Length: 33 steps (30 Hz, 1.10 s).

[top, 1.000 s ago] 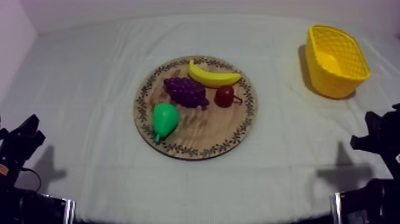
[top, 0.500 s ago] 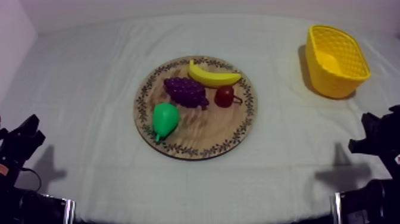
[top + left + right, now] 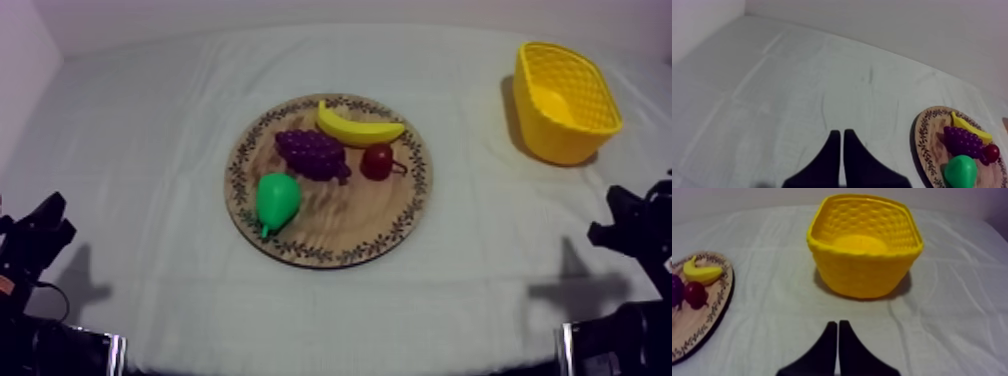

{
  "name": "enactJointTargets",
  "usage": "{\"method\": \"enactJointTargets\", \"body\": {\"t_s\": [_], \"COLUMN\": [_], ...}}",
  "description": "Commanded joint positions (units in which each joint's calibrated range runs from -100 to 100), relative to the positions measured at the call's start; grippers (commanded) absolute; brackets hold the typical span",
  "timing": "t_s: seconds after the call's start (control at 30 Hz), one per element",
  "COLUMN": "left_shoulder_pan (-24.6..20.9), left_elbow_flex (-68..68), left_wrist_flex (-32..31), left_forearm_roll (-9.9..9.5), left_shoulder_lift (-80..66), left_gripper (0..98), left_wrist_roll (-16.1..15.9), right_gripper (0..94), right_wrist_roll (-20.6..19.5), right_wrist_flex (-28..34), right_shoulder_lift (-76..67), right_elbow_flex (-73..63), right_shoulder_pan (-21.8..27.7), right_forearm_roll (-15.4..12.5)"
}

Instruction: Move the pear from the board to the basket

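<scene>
Green toy pear (image 3: pixel 277 200) lies on the round wooden board with patterned rim (image 3: pixel 345 218), at the board's near-left part, just beside the purple bunch of grapes (image 3: pixel 312 153).

Left gripper (image 3: pixel 842 133): black fingers pressed together, nothing held, low over the cloth-covered bench (image 3: pixel 140 150), well apart from the pear.

Right gripper (image 3: pixel 837 323): fingers likewise pressed together, empty, pointing toward the yellow basket (image 3: pixel 864 263) and also well apart from the pear.

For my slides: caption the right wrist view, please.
Right gripper, shut, faces the yellow basket, with the board of fruit off to one side.
</scene>
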Motion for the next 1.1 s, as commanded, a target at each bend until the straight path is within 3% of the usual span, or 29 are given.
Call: {"method": "enactJointTargets", "body": {"t_s": [0.0,0.2,0.53,1.07], "left_shoulder_pan": [0.00,0.00,0.00,0.00], "left_elbow_flex": [-0.05,-0.05,-0.05,-0.05], "left_wrist_flex": [0.01,0.01,0.01,0.01], "left_forearm_roll": [-0.01,-0.01,-0.01,-0.01], "left_shoulder_lift": [-0.02,-0.02,-0.02,-0.02], "left_gripper": [0.1,0.1,0.1,0.1], "left_wrist_roll": [0.01,0.01,0.02,-0.02], "right_gripper": [0.5,0.4,0.4,0.4], "right_wrist_roll": [-2.88,-4.51,-4.83,-4.75], "right_wrist_flex": [-3.39,2.28,17.60,36.76], "right_shoulder_lift": [5.48,22.70,47.24,76.48], "right_elbow_flex": [-3.60,-23.88,-58.93,-89.00], "right_shoulder_pan": [-0.11,0.14,-0.70,-14.04], "right_forearm_roll": [0.47,-2.59,-7.58,-10.22]}}
